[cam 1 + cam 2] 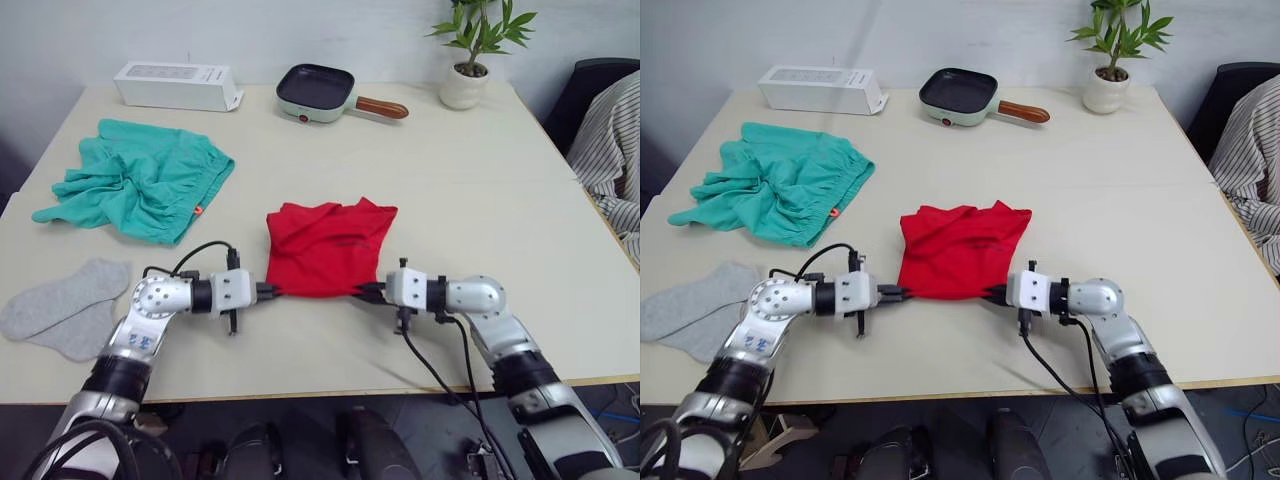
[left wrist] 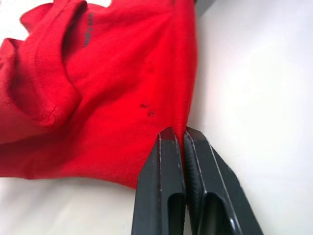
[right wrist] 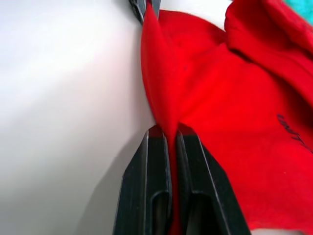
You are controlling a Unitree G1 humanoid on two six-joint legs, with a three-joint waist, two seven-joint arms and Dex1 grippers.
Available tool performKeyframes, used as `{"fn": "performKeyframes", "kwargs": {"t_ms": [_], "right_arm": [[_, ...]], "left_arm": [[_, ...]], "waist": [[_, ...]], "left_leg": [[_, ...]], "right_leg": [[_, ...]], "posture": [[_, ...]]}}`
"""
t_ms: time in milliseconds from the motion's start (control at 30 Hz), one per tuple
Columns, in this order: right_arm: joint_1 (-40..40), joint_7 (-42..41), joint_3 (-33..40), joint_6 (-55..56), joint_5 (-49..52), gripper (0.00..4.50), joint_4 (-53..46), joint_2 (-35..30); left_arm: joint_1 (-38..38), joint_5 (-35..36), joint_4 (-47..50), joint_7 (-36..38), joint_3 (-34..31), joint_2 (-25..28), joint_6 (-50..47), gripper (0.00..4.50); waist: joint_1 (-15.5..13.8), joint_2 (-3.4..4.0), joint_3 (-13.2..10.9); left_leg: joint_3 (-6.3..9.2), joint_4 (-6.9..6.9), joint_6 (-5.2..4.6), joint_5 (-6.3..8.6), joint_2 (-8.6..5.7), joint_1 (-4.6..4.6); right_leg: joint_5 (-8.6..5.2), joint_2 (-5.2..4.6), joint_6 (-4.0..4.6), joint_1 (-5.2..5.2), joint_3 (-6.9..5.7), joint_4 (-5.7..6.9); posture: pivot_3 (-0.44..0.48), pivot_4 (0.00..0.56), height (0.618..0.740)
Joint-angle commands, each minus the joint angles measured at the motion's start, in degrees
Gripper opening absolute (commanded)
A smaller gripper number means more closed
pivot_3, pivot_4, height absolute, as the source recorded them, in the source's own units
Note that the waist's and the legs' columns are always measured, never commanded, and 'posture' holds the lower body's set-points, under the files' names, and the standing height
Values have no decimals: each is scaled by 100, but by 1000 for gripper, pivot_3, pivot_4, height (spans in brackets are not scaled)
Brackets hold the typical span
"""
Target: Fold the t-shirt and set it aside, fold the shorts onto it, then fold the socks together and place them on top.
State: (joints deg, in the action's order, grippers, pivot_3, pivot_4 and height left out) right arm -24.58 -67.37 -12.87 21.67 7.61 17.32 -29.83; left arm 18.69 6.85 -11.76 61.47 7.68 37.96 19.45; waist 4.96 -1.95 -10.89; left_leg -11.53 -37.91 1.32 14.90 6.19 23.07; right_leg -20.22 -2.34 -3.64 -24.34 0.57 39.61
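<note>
Beige table [image 1: 480,200] stood before a pale wall. Near its front edge lay the folded red t-shirt [image 1: 325,248]; the left gripper [image 1: 270,291] and right gripper [image 1: 368,291] each clenched a front corner. Wrist views showed small dark print on the fabric, unreadable. Teal shorts [image 1: 140,185] lay toward the left edge, grey socks [image 1: 65,305] at the front-left corner. Bare tabletop stretched toward the right edge.

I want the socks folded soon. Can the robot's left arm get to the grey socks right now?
Probably not yet: the left gripper is shut on the t-shirt. The socks lie close beside that arm, unobstructed.
</note>
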Motion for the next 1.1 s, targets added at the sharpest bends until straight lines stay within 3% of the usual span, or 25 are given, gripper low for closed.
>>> {"fn": "performKeyframes", "kwargs": {"t_ms": [33, 233, 433, 600, 667, 833, 1033, 1100], "right_arm": [[407, -197, 206, -398, 490, 0, -963, -327], [1364, -28, 246, -744, 585, 0, -2004, -684], [1716, 59, 181, -985, 682, 0, -2253, -726], [1838, -359, 314, -1143, 1241, 1491, -2643, -920], [1828, -360, 417, -1503, 1538, 2148, -2910, -992], [1602, -406, 645, -2851, 2468, 2148, -3395, -1257], [788, -406, 452, -2624, 1937, 17, -2559, -888], [559, -456, 313, -2256, 1610, 4, -2053, -673]], "left_arm": [[-676, 378, 918, 134, -232, 305, -308, 13], [-1896, 461, 2314, -280, -401, 430, -723, 13], [-2497, 280, 2852, -539, -334, 415, -977, 13], [-2613, 580, 3029, -667, -717, 445, -1259, 1393], [-2667, 1207, 3134, -472, -975, 487, -1646, 1979], [-2528, 2306, 3342, -93, -1413, 739, -2540, 1979], [-1965, 1515, 2688, 150, -977, 687, -1893, 49], [-1822, 1273, 2450, 210, -745, 564, -1608, 20]], "waist": [[-1, 0, 0], [-22, -1, 0], [-23, -3, 1], [-29, -5, 2], [-27, -4, 2], [-21, -5, 2], [-20, -6, 3], [-19, -6, 3]], "left_leg": [[0, -1, 0, 0, 3, 0], [19, -3, -10, 5, -4, -2], [47, 16, -28, 18, -11, -53], [49, 75, -36, 16, -20, -82], [52, 80, -34, 16, -19, -82], [53, 79, -27, 14, -12, -83], [54, 79, -34, 7, -22, -88], [54, 88, -30, 7, -26, -88]], "right_leg": [[0, 0, 1, 0, 3, 0], [2, -15, 5, 12, -4, -6], [3, -23, 14, 81, -24, -43], [0, -28, 23, 102, -27, -71], [-2, -25, 26, 100, -30, -72], [-3, -21, 27, 101, -30, -71], [2, -22, 34, 107, -32, -80], [3, -22, 33, 108, -33, -89]], "posture": [[0, 150, 740], [0, 150, 740], [0, 150, 740], [0, 150, 740], [0, 150, 740], [0, 150, 740], [0, 150, 740], [0, 150, 740]]}}
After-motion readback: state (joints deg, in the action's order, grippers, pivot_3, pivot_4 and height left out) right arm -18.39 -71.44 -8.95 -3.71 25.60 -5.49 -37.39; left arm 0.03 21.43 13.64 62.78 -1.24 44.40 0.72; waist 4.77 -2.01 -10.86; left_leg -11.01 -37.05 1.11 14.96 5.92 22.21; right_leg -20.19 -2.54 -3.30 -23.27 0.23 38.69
